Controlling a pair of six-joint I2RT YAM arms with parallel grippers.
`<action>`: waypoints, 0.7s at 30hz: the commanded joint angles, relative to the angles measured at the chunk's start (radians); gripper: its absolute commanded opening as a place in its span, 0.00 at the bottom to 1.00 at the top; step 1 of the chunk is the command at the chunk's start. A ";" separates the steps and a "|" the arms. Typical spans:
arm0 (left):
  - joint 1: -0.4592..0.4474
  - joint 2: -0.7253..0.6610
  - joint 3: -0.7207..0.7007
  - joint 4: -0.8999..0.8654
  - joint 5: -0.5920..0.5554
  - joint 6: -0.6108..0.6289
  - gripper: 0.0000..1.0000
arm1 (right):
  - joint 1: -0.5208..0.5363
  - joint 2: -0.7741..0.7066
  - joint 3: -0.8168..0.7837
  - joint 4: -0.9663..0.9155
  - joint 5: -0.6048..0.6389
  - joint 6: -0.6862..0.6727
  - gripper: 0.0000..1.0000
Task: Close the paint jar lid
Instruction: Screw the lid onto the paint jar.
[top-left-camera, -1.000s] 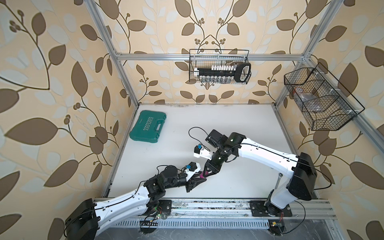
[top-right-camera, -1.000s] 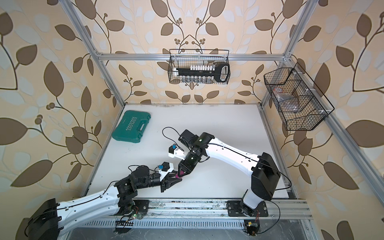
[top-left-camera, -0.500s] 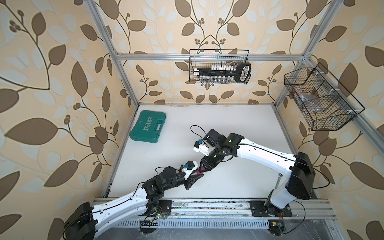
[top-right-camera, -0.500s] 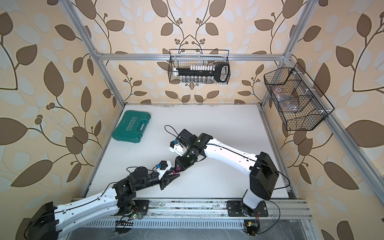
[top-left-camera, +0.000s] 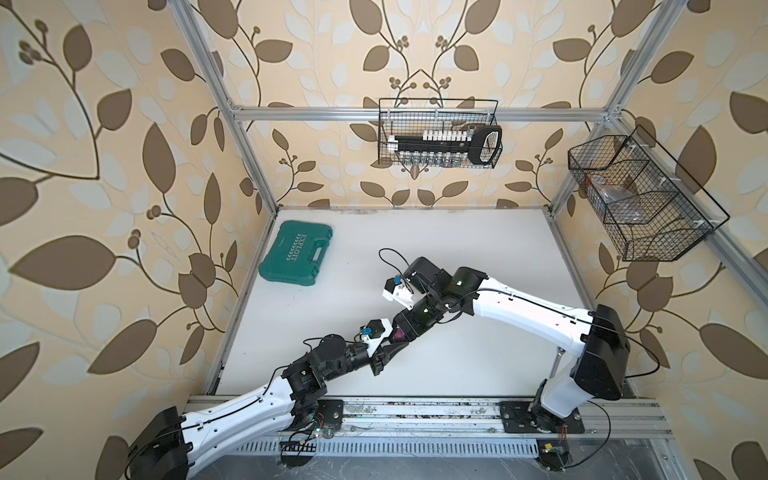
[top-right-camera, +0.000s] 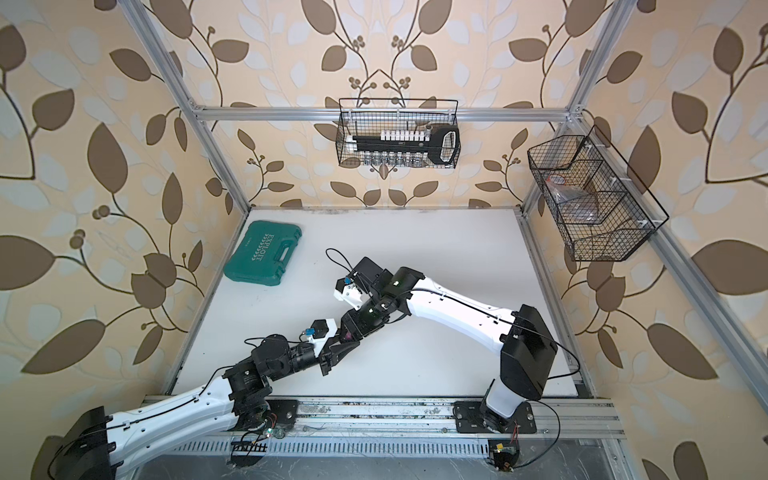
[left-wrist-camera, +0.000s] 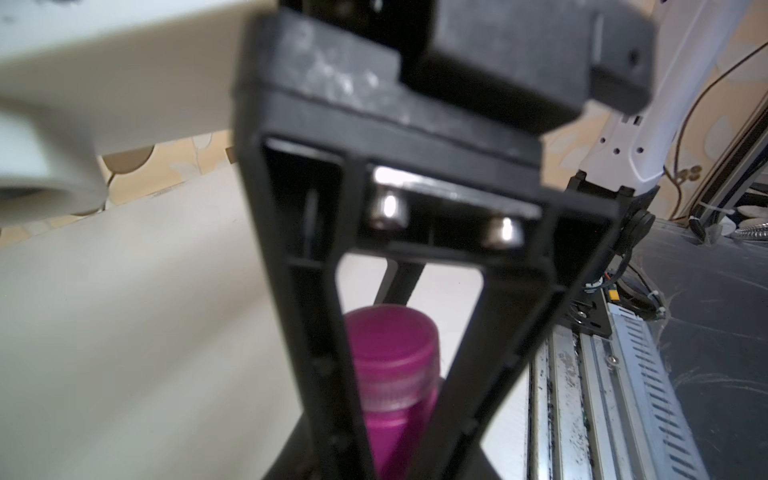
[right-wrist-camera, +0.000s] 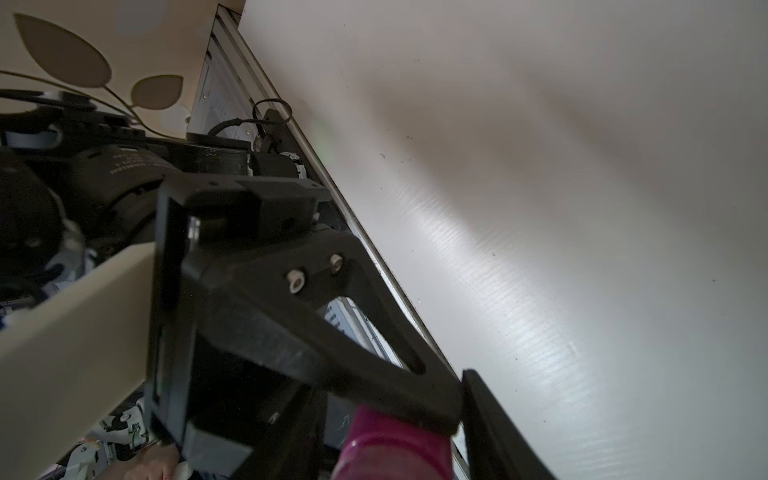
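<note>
Both arms meet over the front-centre of the white tabletop, with their wrists angled toward each other.

The left gripper is clamped on the paint jar. In the left wrist view the magenta body is pinched low down between the dark jaws and stands roughly upright.

The lid is seated on the jar's mouth. A pale translucent threaded band shows between the lid's skirt and the body, so full tightness cannot be judged.

The right gripper is placed at the lid, tips pointed down toward the left gripper. One open-frame finger crosses in front of the lid and a second is seen behind it. Whether those jaws are pressed on the lid or stand off it cannot be told, as the frame and blur hide any contact.

In both top views only a sliver of magenta shows where the two grippers meet. The jar's base is held clear of the tabletop.

Elsewhere:
- A green tool case lies flat near the far left corner, well apart from the arms.
- A wire basket is hung on the back wall, with a black-handled rack of small white and metal pieces held inside.
- A second wire basket is hung on the right wall.
</note>
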 joint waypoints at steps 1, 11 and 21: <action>0.002 0.007 0.017 0.102 -0.023 -0.022 0.12 | 0.002 -0.054 0.044 -0.076 -0.070 -0.041 0.61; 0.002 0.023 0.013 0.112 -0.005 -0.036 0.13 | -0.096 -0.168 0.085 -0.226 -0.084 -0.215 0.82; 0.002 0.050 0.029 0.105 0.071 -0.047 0.13 | -0.135 -0.148 0.166 -0.362 0.042 -0.569 0.81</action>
